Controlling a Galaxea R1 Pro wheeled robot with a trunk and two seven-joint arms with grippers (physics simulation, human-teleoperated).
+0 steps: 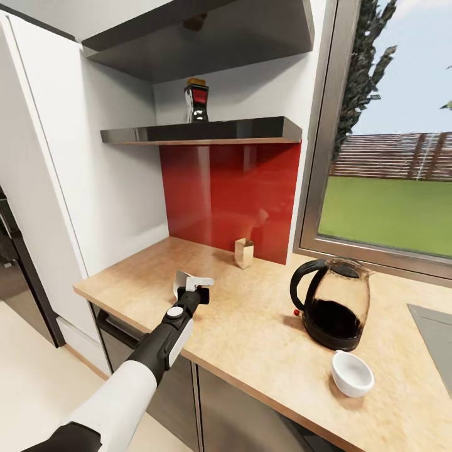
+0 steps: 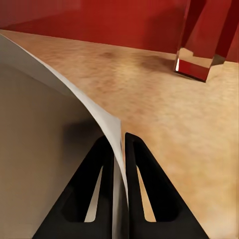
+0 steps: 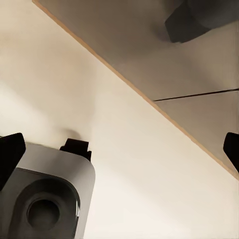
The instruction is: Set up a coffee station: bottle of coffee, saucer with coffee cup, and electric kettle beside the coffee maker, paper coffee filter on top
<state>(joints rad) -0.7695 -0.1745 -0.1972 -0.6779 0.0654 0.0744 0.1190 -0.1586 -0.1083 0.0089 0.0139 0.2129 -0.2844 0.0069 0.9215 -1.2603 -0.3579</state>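
Note:
My left gripper (image 1: 191, 287) is shut on the paper coffee filter (image 1: 183, 280), a thin white curved sheet, low over the left part of the countertop (image 1: 251, 339). In the left wrist view the paper coffee filter (image 2: 50, 149) is pinched between the black fingers (image 2: 144, 199). The electric kettle (image 1: 331, 306) stands to the right with the white coffee cup (image 1: 352, 373) in front of it. The bottle of coffee (image 1: 196, 100) is up on the dark shelf (image 1: 207, 132). My right gripper (image 3: 122, 149) is open over pale floor. The coffee maker and saucer are out of view.
A small mirror-like container stands by the red backsplash (image 1: 232, 194), and it shows ahead in the left wrist view (image 2: 199, 59). A steel sink corner (image 1: 433, 339) lies at the far right. A white wall closes the left side, and a window sits behind the kettle.

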